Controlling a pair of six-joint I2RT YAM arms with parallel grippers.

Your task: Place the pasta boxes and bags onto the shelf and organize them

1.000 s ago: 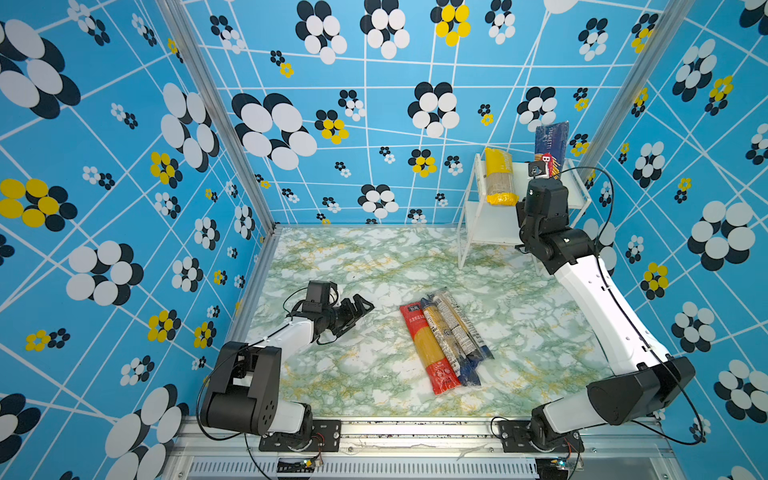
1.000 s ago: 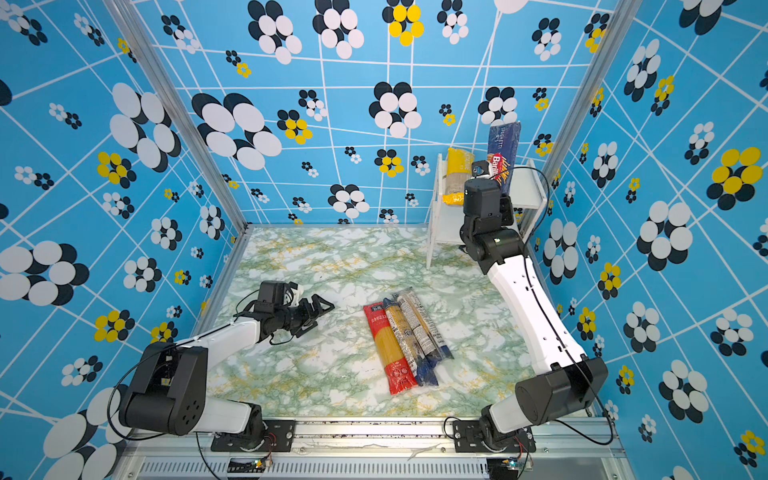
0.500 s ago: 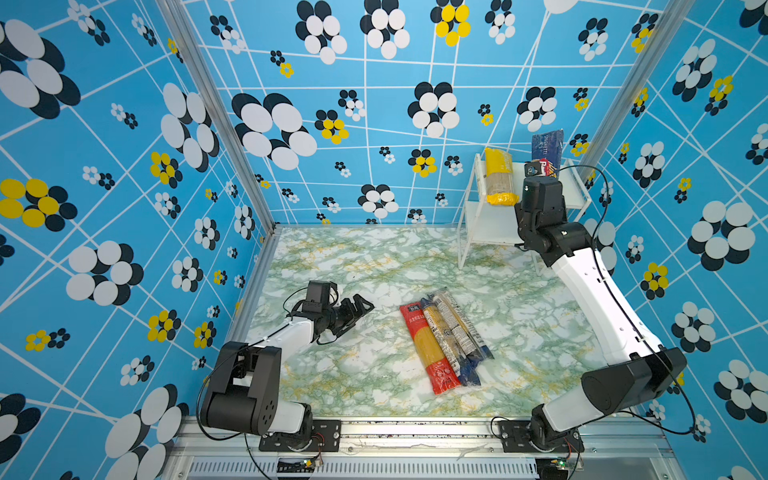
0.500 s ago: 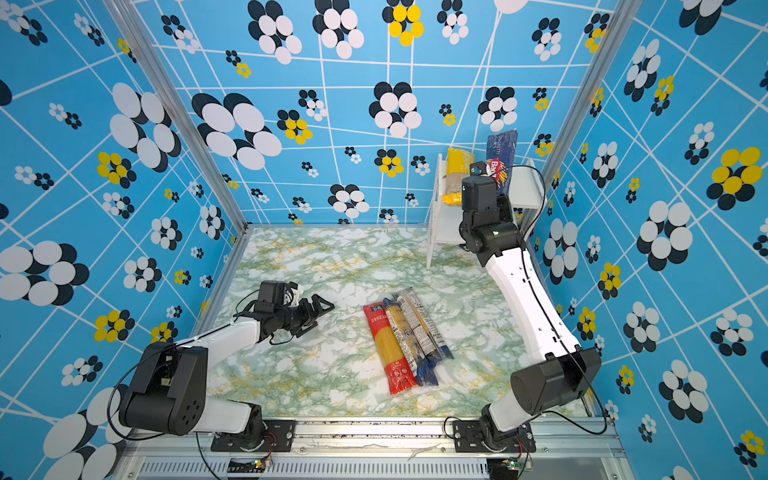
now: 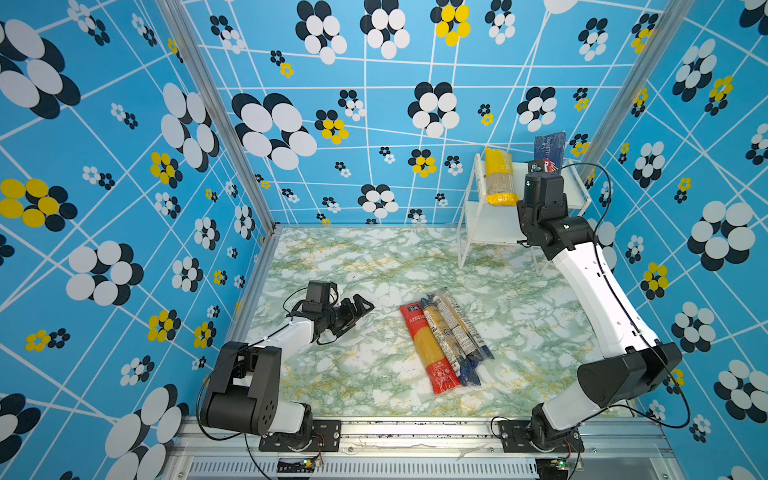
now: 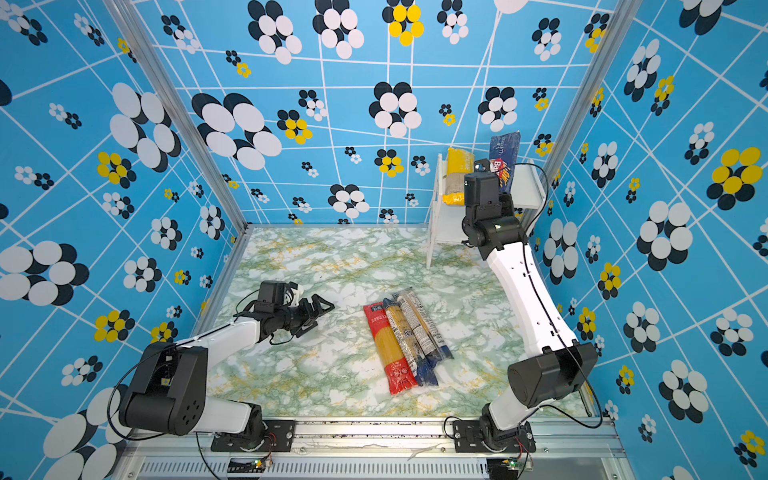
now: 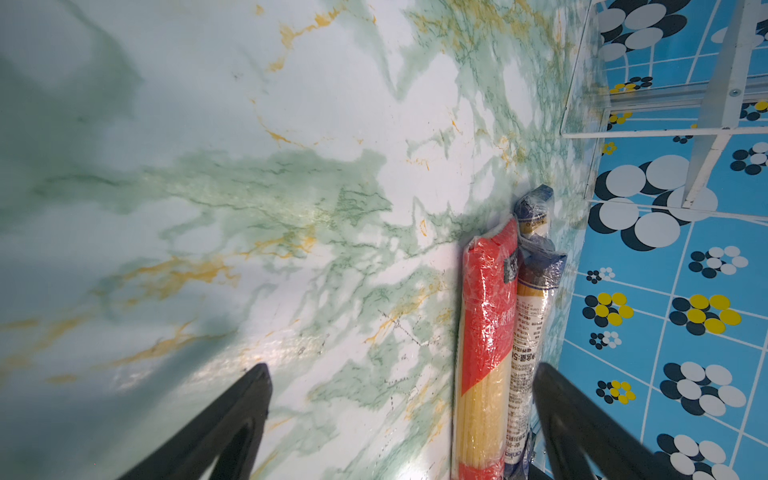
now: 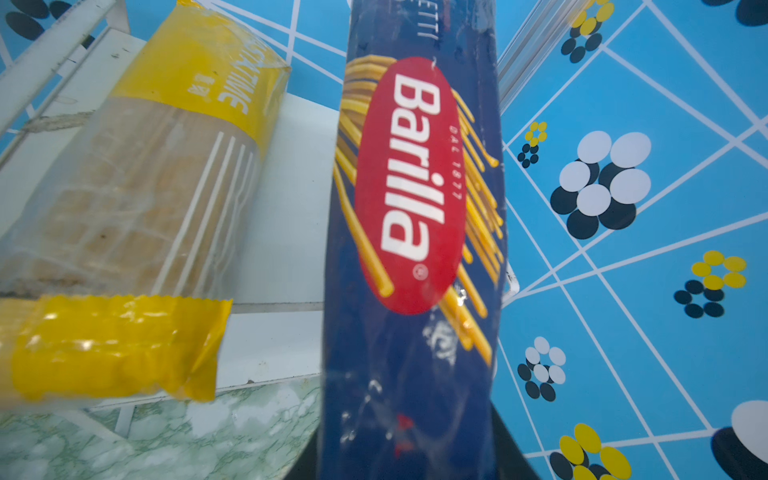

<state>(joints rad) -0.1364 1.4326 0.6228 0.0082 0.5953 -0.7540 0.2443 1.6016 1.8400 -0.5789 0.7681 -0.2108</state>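
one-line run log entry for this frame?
right claw: shut on Barilla pack, over shelf top | yellow pack: on top board | left claw: open, empty | red pack, clear packs: on table

Both top views are bright, evenly lit and sharp, though wall lines bow toward the edges; shadows on the bench (image 5: 374,266) are faint and soft. In the left wrist view glare whitens the bench near the blurred fingers (image 7: 232,424) of the left claw (image 7: 401,374), and the red pack (image 7: 486,299) glints. In the right wrist view the yellow pack (image 8: 124,208) is soft, and the dark blue Barilla pack (image 8: 415,187) smears at its near end.
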